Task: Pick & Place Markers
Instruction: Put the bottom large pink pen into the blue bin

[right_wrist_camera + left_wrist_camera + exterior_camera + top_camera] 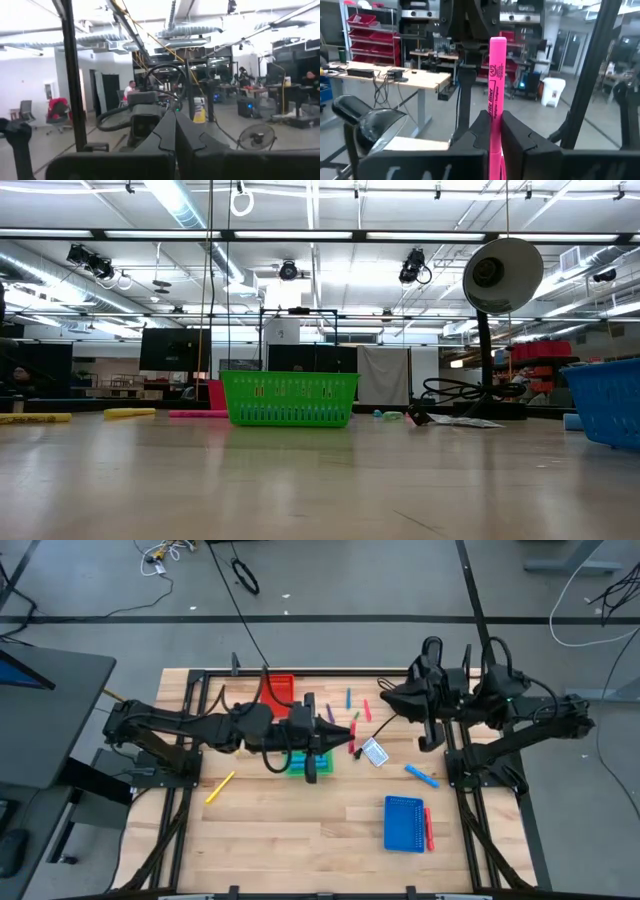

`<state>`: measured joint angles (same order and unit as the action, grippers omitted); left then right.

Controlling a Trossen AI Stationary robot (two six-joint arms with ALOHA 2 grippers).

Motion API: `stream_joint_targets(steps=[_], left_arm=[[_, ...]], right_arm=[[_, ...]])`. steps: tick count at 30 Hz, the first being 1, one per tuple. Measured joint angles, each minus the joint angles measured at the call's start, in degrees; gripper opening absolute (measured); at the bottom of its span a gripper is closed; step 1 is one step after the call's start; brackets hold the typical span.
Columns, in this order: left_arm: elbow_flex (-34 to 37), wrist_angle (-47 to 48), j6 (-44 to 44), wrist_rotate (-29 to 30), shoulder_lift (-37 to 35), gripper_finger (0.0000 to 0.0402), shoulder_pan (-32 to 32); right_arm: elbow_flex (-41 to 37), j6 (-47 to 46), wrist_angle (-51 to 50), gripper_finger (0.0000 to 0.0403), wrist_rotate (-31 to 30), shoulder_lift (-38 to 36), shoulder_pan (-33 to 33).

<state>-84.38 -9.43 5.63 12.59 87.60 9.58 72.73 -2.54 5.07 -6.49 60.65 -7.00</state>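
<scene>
Left wrist view, nearest item: pink marker (496, 95) clamped upright between the left gripper (492, 131) fingers (520, 137), its length standing up past the fingertips.

High view: left gripper (340, 732) extends over the table (300, 840) centre, above the green tray (300, 765); pink marker tip (354, 730) just visible at its end.

Right gripper (175, 131) is pressed together, holding nothing; arm is folded back at the table's right rear (400, 700).

Loose markers on table: yellow one (220, 787) near the left edge, blue one (421, 776) right of centre, red one (428, 828) touching the blue tray (404, 824) on its right side. A few more lie near the white-and-blue card (374, 752), colours hard to separate there.

Red tray (282, 686) sits at the far edge.

Low view: green tray (289, 398) mid-distance; yellow marker (130, 413) and pink marker (198, 414) lie flat to its left; desk lamp (497, 290) stands behind at right.
</scene>
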Motion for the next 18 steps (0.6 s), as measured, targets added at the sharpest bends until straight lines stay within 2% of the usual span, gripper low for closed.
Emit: stream_joint_targets(steps=[5, 8, 13, 18], left_arm=[[-5.4, 4.9, -3.3, 0.2, -0.3, 0.0023, 0.3], [-8.9, 11.1, -3.8, 0.3, -0.2, 0.0023, 0.3], [-11.4, 15.7, -4.0, 1.4, -0.2, 0.0023, 0.2], [-12.1, 15.4, -4.8, 1.2, -0.3, 0.0023, 0.2]], right_arm=[[4.8, 0.4, -4.5, 0.0003, -0.3, 4.4, 0.0], [9.3, 1.4, -8.8, 0.0023, -0.1, 7.5, -0.9], [15.2, 4.1, -12.8, 0.0093, -0.1, 10.5, -3.4], [16.5, 4.3, -13.4, 0.0172, -0.2, 11.4, -4.6]])
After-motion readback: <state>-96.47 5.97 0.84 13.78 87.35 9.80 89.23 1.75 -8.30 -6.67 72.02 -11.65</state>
